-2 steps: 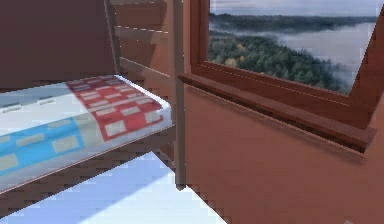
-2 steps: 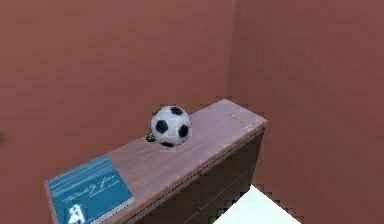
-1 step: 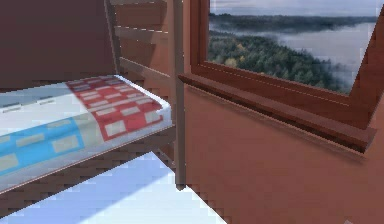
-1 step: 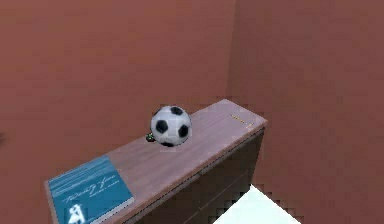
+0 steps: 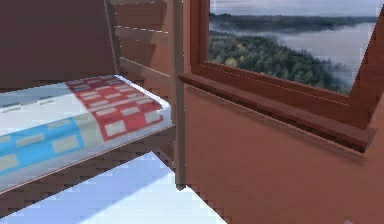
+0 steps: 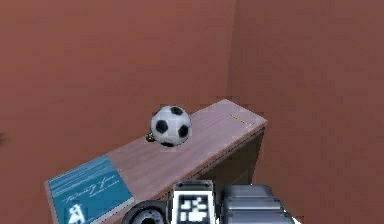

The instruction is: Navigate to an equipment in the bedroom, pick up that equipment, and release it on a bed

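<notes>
1. In the arm side view, a black-and-white ball [image 6: 171, 125], the task's equipment, sits a little below and left of the frame's centre. It rests on a long reddish-brown wooden top [image 6: 222, 124] that runs from the lower left up to the right of centre.
2. Something small and dark touches the ball's lower left edge; we cannot tell what it is.
3. A blue booklet [image 6: 92, 192] with pale print lies flat on the same top at the lower left, well apart from the ball.
4. At the bottom edge, near the middle, we see 1 white marker square [image 6: 196, 205] with black marks. Left of it is the gripper [image 6: 149, 214], a dark rounded body cut by the frame's edge.
5. We cannot make out the gripper's far end, so we cannot tell how far open it is or whether it holds anything.
6. Red-brown walls [image 6: 100, 60] stand behind the top and meet in a corner at the upper right.
7. In the forward view, a bed [image 5: 40, 170] fills the left half, covered by a quilt [image 5: 90, 115] of blue, red and pale squares.
8. A wooden post [image 5: 179, 100] of the bed frame stands at the centre, and a window [image 5: 290, 45] at the upper right shows wooded hills and water.
9. Pale floor [image 5: 120, 200] lies at the bottom, left of centre.
</notes>
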